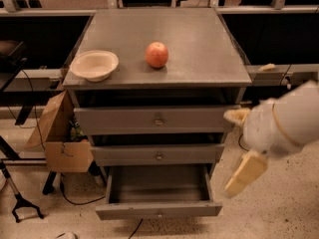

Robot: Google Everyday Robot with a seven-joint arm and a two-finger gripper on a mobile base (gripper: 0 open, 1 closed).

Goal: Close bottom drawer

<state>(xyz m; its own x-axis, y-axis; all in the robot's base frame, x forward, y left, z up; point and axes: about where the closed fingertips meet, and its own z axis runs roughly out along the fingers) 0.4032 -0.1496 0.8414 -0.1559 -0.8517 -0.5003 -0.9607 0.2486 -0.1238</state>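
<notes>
The bottom drawer (158, 211) is the lowest of three grey drawers in a grey cabinet. It stands pulled out, and its shallow box shows bare inside. Its flat front panel, with a small round knob, faces me near the floor. The two drawers above it are pushed in. My gripper (241, 146) hangs at the cabinet's right side, level with the middle drawer and above and right of the bottom drawer's front corner. Its two cream fingers (245, 175) are spread apart and hold nothing. It touches no drawer.
A cream bowl (94, 64) and a red apple (156, 54) sit on the cabinet top (199, 44). An open cardboard box (59, 138) stands against the cabinet's left side. A black stand foot (22, 207) and cables lie on the speckled floor at the left.
</notes>
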